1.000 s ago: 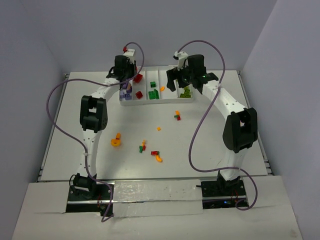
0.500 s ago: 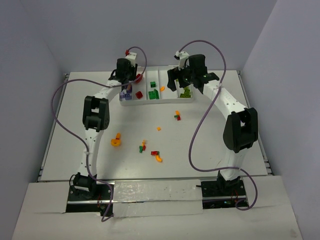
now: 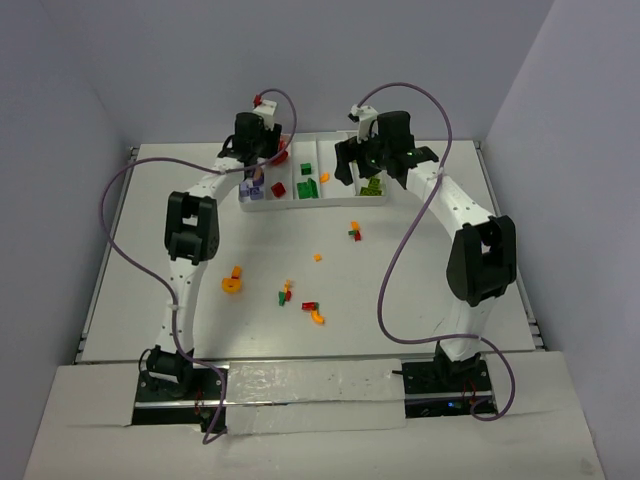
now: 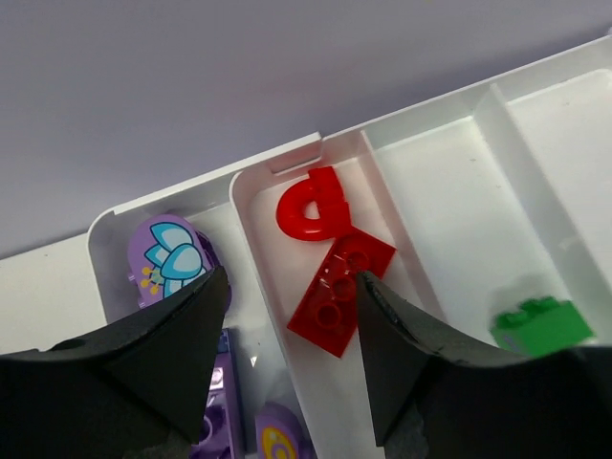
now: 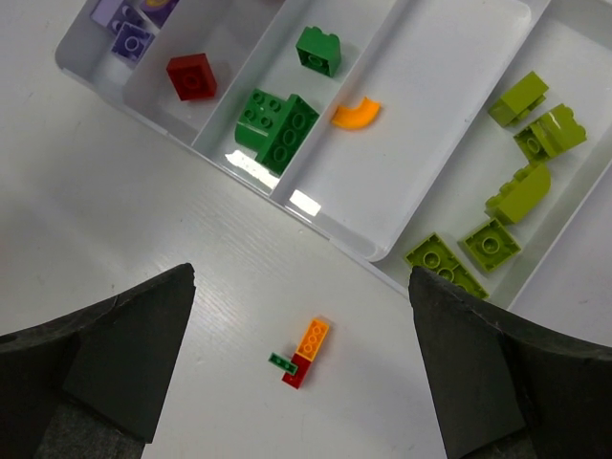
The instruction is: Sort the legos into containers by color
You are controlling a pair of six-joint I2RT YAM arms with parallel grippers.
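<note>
From above, the white tray lies far and loose legos lie nearer. Left wrist: my left gripper hangs empty, jaws apart, over a red plate lying with the red arch, so the colours match. Right wrist: my right gripper, jaws wide and empty, hovers beside the tray's near rim.

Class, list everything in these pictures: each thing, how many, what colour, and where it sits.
table: one, white, under everything
tray: one, white, five compartments, far side of table
purple legos: at least three, purple, leftmost compartment
red legos: three, red, second compartment
dark green legos: three visible, dark green, middle compartment
orange lego: one, orange, fourth compartment
lime legos: at least five, lime green, rightmost compartment
loose legos: several, orange, red and green, scattered on table
left gripper: one, black, open above tray's far end
right gripper: one, black, open above tray's near edge
</note>
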